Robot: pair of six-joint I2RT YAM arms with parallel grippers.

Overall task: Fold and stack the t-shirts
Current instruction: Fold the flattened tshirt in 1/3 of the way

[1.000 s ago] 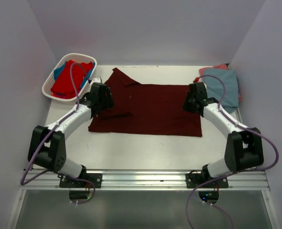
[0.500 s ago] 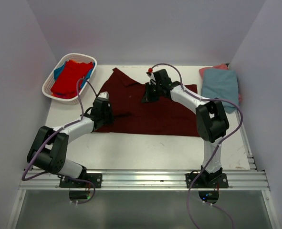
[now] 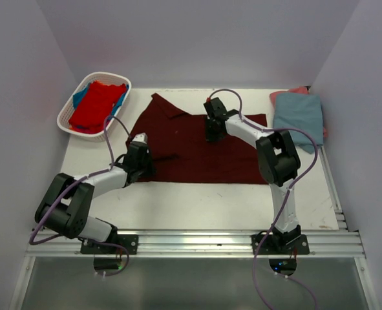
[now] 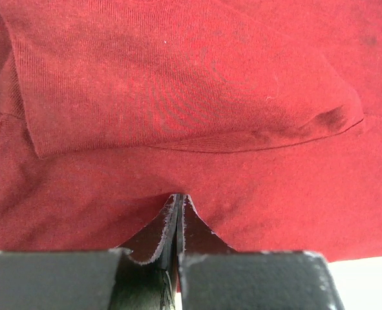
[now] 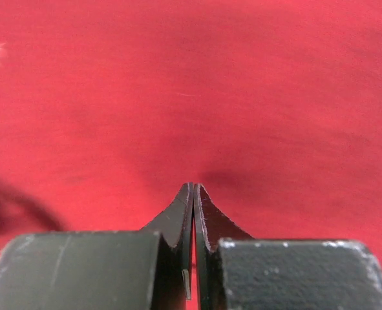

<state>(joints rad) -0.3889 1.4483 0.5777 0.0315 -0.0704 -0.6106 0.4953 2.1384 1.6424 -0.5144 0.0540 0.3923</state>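
A dark maroon t-shirt [image 3: 191, 152] lies spread flat mid-table, one sleeve [image 3: 159, 103] pointing to the far left. My left gripper [image 3: 141, 161] is shut, its tips resting on the shirt's near-left edge. The left wrist view shows the closed left gripper [image 4: 179, 197] touching maroon cloth [image 4: 197, 90] just below a folded-over layer. My right gripper [image 3: 213, 131] is shut and presses down on the shirt's far middle. In the right wrist view the right gripper [image 5: 193, 186] dents the cloth [image 5: 197, 77] with nothing seen between the jaws.
A white slatted basket [image 3: 71, 116] at the far left holds a bright red shirt [image 3: 97, 103] over a blue one [image 3: 79, 97]. At the far right a folded grey-blue shirt [image 3: 298, 117] lies on a salmon pink one [image 3: 297, 90].
The right arm swung from the shirt's right edge to its far middle. The left gripper slid nearer along the left edge. Both grippers shut, and the shirt's near-left corner drew inward.
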